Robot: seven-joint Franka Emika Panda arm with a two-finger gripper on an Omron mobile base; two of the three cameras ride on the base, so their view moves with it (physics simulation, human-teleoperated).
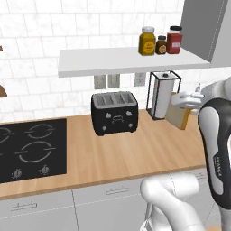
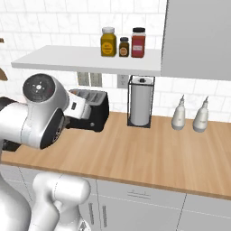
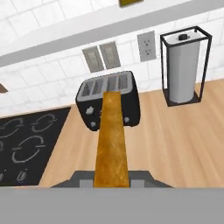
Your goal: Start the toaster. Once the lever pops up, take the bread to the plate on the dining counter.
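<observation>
The black toaster (image 1: 114, 113) stands on the wood counter by the back wall, its slots empty and the lever (image 1: 117, 118) a small tab on its front. My gripper (image 1: 181, 104) is shut on the bread (image 1: 177, 116), a tan slice with a darker crust that hangs in the air to the right of the toaster, above the counter. In the hand view the bread (image 3: 112, 140) runs edge-on up the middle, in front of the toaster (image 3: 89, 103). In the right base view my arm covers part of the toaster (image 2: 95, 110). The plate and the dining counter are out of view.
A black stove (image 1: 31, 149) lies left of the toaster. A paper towel holder (image 1: 161, 95) stands just behind the bread. Three jars (image 1: 160, 41) sit on the white shelf (image 1: 108, 61) above. Two white bottles (image 2: 189, 115) stand further right, under a grey cabinet (image 2: 198, 36).
</observation>
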